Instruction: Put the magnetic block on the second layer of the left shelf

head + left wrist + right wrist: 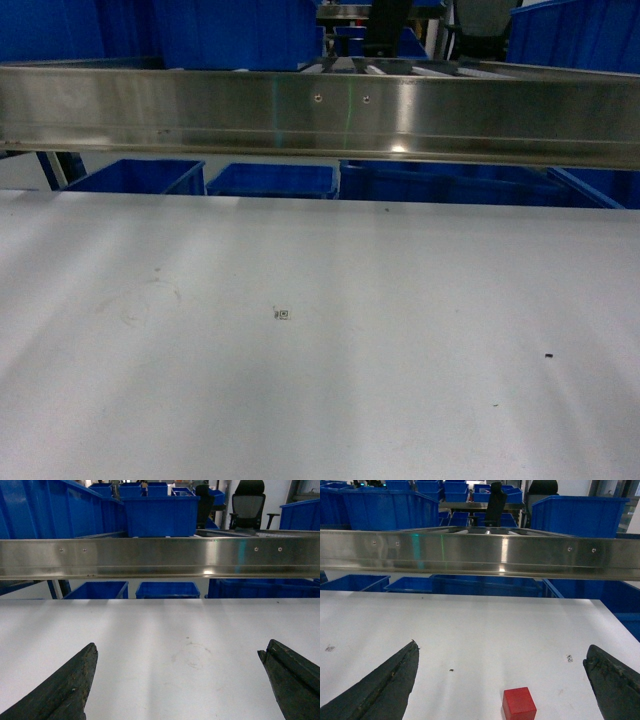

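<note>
Two grippers appear only in their own wrist views, each with dark fingers spread wide and nothing between them. The left gripper (pixel 177 680) hangs over the bare white table (pixel 160 630), its fingers (pixel 65 690) at the lower corners of that view. The right gripper (pixel 502 682) hangs likewise over the table, and the magnetic block (pixel 519 703), a small red cube-like piece, rests on the white surface between its spread fingers (pixel 382 685), nearer the right one and touching neither. A steel rail (pixel 320 110) runs horizontally across all three views beyond the table's far edge. Behind and below the rail stand blue plastic crates (pixel 270 180), and roller tracks (pixel 400 68) show just above it in the head view. A black office chair (pixel 248 505) stands in the background of the left wrist view. The head view shows the table with small dark specks and a tiny square mark (pixel 283 315); the block is not seen there.
</note>
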